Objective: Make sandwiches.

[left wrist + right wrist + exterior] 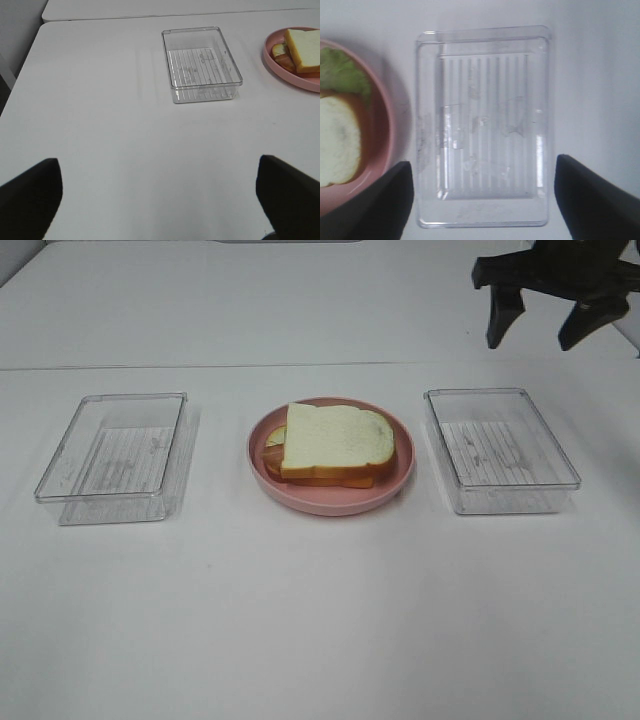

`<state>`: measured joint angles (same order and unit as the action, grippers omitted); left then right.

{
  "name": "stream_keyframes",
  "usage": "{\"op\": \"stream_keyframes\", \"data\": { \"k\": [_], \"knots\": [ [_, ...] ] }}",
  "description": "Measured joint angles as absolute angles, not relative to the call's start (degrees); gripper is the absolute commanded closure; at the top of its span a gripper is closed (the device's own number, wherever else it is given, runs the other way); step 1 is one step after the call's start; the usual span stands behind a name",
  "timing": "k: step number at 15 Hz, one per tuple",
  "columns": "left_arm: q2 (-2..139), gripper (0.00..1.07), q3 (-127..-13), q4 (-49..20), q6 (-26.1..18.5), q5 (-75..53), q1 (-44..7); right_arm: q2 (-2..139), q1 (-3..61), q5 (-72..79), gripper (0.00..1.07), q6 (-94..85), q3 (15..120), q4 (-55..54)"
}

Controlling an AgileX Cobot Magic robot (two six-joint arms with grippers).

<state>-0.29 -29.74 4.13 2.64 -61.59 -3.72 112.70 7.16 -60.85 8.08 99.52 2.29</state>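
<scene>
The sandwich stack (335, 443) lies on a round pink plate (330, 498) at the table's middle, a white bread slice on top with orange-brown layers beneath. Green lettuce (341, 72) pokes out at one edge in the right wrist view. My right gripper (542, 328) hangs open high above the far right, over the right clear tray (482, 125), holding nothing. In the left wrist view my left gripper (160, 200) is open over bare table, well short of the left clear tray (200, 65), with the sandwich (300, 50) at the picture's edge.
Two clear rectangular trays flank the plate, one on the left (115, 458) and one on the right (500, 450); both hold nothing. A seam (200, 367) runs across the white table behind them.
</scene>
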Motion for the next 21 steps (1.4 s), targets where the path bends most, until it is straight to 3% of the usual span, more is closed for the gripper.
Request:
{"op": "stream_keyframes", "data": {
  "k": [2, 5, 8, 10, 12, 13, 21],
  "knots": [
    [-0.3, 0.09, -29.7, 4.1, 2.6, -61.6, -3.7, 112.5, 2.1, -63.4, 0.3, 8.1, 99.5, 4.1],
    [-0.3, 0.09, -29.7, 4.1, 2.6, -61.6, -3.7, 111.3, 2.1, -67.7, 0.3, 6.6, 98.9, 4.2],
    [-0.3, 0.09, -29.7, 4.1, 2.6, -61.6, -3.7, 101.5, 2.1, -67.2, 0.3, 6.2, 86.8, 3.4],
    [-0.3, 0.09, -29.7, 4.1, 2.6, -61.6, -3.7, 86.0, 2.1, -63.5, 0.3, 6.5, 70.6, 3.4],
    [-0.3, 0.09, -29.7, 4.1, 2.6, -61.6, -3.7, 75.7, 2.1, -62.5, 0.3, 6.5, 62.1, 3.4],
    [-0.3, 0.09, -29.7, 4.1, 2.6, -61.6, -3.7, 61.8, 2.1, -61.9, 0.3, 6.5, 52.2, 3.4],
    [-0.3, 0.09, -29.7, 4.4, 2.6, -61.6, -3.7, 14.5, 2.1, -62.2, 0.3, 5.2, 31.7, 1.8]
  ]
}}
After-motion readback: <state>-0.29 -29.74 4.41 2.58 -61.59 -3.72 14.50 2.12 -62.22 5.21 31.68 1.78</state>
